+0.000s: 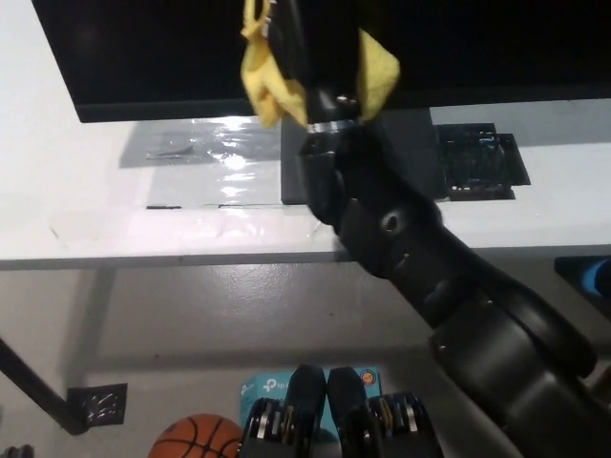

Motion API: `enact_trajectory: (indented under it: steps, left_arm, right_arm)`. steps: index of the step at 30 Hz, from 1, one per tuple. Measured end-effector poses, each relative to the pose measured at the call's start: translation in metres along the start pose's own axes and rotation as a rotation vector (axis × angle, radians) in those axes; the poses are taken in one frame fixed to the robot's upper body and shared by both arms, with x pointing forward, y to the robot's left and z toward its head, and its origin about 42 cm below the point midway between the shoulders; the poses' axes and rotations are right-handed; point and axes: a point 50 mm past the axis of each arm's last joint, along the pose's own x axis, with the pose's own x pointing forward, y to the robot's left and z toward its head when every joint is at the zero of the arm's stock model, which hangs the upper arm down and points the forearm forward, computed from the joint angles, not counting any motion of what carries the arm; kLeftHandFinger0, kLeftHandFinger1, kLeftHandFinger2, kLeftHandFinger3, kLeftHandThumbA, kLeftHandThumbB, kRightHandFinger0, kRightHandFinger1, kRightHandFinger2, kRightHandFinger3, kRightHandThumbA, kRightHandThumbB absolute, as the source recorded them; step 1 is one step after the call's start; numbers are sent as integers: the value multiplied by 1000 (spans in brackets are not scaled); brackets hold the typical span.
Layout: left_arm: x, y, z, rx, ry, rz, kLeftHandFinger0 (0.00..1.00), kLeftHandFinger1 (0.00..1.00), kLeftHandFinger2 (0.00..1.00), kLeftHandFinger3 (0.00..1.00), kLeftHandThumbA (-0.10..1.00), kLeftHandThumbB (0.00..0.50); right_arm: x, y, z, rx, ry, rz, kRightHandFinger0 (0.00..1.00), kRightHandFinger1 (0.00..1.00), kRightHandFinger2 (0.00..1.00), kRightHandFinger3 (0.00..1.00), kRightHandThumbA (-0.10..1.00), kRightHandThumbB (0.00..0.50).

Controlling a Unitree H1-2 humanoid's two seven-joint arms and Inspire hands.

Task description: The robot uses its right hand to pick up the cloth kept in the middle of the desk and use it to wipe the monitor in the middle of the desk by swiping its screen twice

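- Cloth [267, 81], bright yellow, sits at the top centre of the frame, bunched up and spilling out on both sides of the black right hand [320, 52].
- Right hand is clamped on that cloth, up against the dark screen of the monitor [143, 48], which fills the whole upper band of the picture.
- Black right arm [430, 277] runs in a long diagonal from the lower right corner up to the top centre, crossing over the desk edge.
- Monitor's lower bezel runs along as a thin dark strip just below the hand, and its dark stand [410, 157] drops down behind the wrist, right of centre.
- Desk [115, 219] is white and spreads across the middle of the frame; a patch of shiny clear tape [200, 153] glints on it left of centre, below the screen.
- Dark square pad [482, 162] lies on the desk at the right, just beside the stand.
- Below the desk edge, grey floor: an orange basketball [196, 439] at the bottom left, and a teal box [263, 389] peeking out at the bottom centre.
- Left hand is nowhere in the picture.
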Motion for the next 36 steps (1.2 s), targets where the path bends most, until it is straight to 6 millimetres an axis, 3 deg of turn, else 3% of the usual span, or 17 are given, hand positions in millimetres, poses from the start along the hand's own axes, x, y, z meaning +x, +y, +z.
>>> enact_trajectory:
  steps: [1,2,3,6,9,12,14,17,18,20,23,25,29,31,33,36]
  left_arm:
    - [0,0,0,0,-1,1,463,501,626,811,-56,143]
    - [0,0,1,0,-1,1,462,501,625,811,-58,143]
    - [-1,0,1,1,-2,2,465,503,626,803,-61,147]
    - [-2,3,0,-3,-2,12,470,501,626,782,-38,164]
    - [-3,6,-2,-12,1,24,469,503,639,790,-45,158]
    - [-4,8,-1,-14,0,31,484,522,655,785,-30,168]
    - [-4,8,-1,-14,-1,32,489,521,658,788,-6,181]
    - [-3,9,-2,-15,0,33,496,524,661,795,-28,162]
    - [-3,9,-4,-17,3,35,476,512,650,799,-36,167]
    - [-3,10,-5,-20,7,37,481,514,648,804,-11,178]
    - [-4,10,-5,-20,6,37,487,521,661,799,10,187]
    - [-4,10,-5,-19,5,38,503,531,664,801,25,187]
    - [-5,10,-5,-19,3,40,506,535,670,793,12,187]
    - [-5,11,-6,-20,1,42,508,538,671,794,20,197]
    - [-5,11,-6,-21,1,44,518,543,683,798,36,200]
    - [-6,12,-9,-25,8,46,522,552,698,812,20,188]
  right_arm:
    - [-4,-2,-7,-6,-10,0,0,0,245,153,-100,174]
    - [-8,-4,-13,-6,-31,-3,0,0,238,159,-100,165]
    - [-15,-6,-20,-9,-40,-1,0,0,196,192,-100,161]
    - [-37,-11,-39,-12,-79,13,0,0,214,175,-100,176]
    - [-59,-18,-55,-10,-106,26,0,0,360,451,-100,168]
    - [-77,-27,-64,6,-132,23,0,0,219,250,-100,159]
    - [-88,-30,-68,9,-136,33,0,0,194,193,-100,137]
    - [-100,-34,-72,10,-148,47,0,0,318,188,-100,66]
    - [-107,-35,-74,11,-147,56,0,0,283,206,-100,110]
    - [-122,-36,-79,9,-139,83,0,0,255,203,-100,121]
    - [-143,-36,-87,-3,-126,128,0,0,194,101,-100,130]
    - [-154,-35,-94,-16,-117,158,0,0,241,93,-100,124]
    - [-169,-36,-115,-74,-96,222,0,0,304,44,-100,163]
    - [-174,-38,-124,-99,-86,244,0,0,335,59,-100,151]
    - [-180,-39,-134,-125,-69,270,0,0,331,186,-100,222]
    - [-189,-43,-149,-170,-47,309,0,0,316,153,-100,217]
